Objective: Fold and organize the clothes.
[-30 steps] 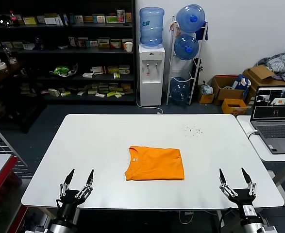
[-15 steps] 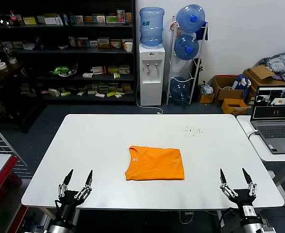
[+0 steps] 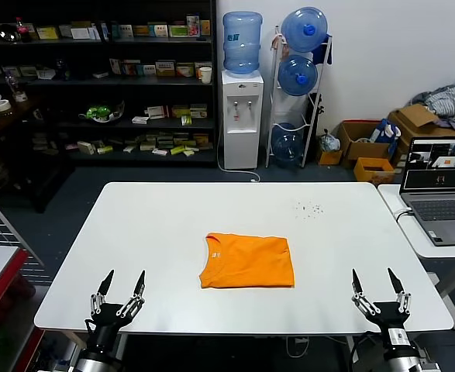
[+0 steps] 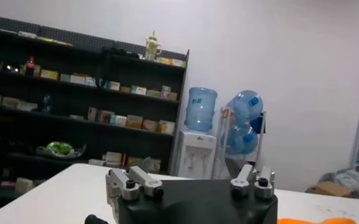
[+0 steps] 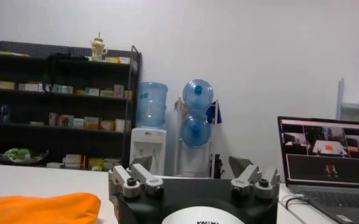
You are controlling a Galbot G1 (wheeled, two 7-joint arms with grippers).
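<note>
Left pincer (image 3: 120,280) and right pincer (image 3: 375,279) point forward (both spread wide).

— Where's everything sitting?
— From my seat: the folded T-shirt (image 3: 247,261) lies mid-table (image 3: 165,225). My left gripper (image 3: 118,284) and right gripper (image 3: 374,282) sit at the near corners, well apart from it. A laptop (image 3: 439,191) sits off right.
</note>
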